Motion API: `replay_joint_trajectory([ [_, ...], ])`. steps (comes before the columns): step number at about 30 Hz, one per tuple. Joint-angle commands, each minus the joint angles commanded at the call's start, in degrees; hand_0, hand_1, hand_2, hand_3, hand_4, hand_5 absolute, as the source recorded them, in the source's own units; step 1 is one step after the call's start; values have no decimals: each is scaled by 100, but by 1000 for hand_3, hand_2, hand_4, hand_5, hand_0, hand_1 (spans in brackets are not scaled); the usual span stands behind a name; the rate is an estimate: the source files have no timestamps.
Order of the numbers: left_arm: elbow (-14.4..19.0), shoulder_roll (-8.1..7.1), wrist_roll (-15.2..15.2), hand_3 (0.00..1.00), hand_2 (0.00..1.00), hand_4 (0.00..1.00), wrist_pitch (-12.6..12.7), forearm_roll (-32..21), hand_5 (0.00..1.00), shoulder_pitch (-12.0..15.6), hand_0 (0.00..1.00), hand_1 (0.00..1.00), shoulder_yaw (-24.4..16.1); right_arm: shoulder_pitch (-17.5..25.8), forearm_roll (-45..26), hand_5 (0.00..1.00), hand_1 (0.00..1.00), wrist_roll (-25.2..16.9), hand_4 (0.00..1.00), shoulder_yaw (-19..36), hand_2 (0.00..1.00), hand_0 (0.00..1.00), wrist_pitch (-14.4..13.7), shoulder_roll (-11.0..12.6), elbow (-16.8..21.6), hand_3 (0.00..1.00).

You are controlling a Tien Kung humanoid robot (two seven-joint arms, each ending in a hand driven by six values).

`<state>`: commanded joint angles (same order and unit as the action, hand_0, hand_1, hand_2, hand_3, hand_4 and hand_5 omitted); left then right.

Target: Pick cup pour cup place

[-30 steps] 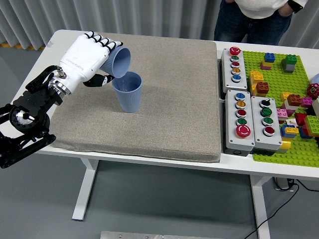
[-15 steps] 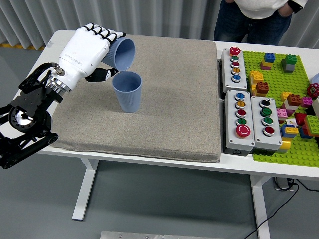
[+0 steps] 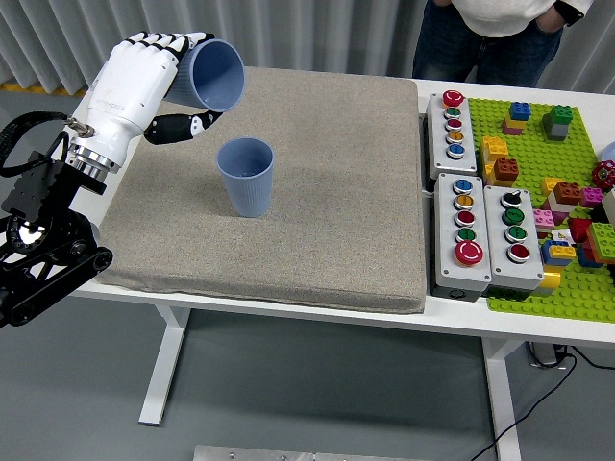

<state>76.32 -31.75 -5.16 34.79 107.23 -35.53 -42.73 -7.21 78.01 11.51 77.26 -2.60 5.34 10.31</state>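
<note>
Cups are the job here, two blue ones. Nearest the robot, the standing cup (image 3: 246, 177) sits upright on the grey mat (image 3: 317, 250), out in the open. Up and to the left of it, well apart now, the left hand (image 3: 135, 79) has its white fingers (image 3: 163, 42) wrapped tight around the held cup (image 3: 213, 74). That cup is tipped on its side, mouth facing right. The right hand can't be seen.

I think the pouring is over and the setting down comes next. To do it well, the hand should turn the cup straight up first, then lower it slowly onto a bare bit of mat, away from the other cup.

A second ago the held cup's mouth hung right over the standing cup. Now it has lifted up and back.

Farther off, a person (image 3: 490, 38) stands behind the table.
</note>
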Motion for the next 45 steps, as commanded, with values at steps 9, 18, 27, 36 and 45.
replay_joint_trajectory([
  [9,-370,460,542,586,635,496,181,-1682,2,341,675,627,-470,-5,-33,354,698,-12,206,-11,628,695,-9,-6,0,616],
  [18,-704,828,1051,586,631,497,219,-3387,2,716,672,627,-746,-46,-63,351,698,-17,205,-19,628,695,-15,-8,0,616],
  [27,-1058,1254,1245,588,633,526,219,-3610,2,1067,670,626,-1007,-60,-41,343,698,-20,196,-4,628,695,-8,-3,0,615],
  [36,-1412,1850,2043,590,634,534,219,-4806,2,1581,671,626,-1155,-83,-57,329,698,-19,199,-24,629,695,-11,-11,0,615],
  [45,-1393,1886,2251,590,637,535,219,-5043,2,1585,673,632,-1162,-92,-63,324,699,-16,197,-39,628,695,-6,-11,0,614],
])
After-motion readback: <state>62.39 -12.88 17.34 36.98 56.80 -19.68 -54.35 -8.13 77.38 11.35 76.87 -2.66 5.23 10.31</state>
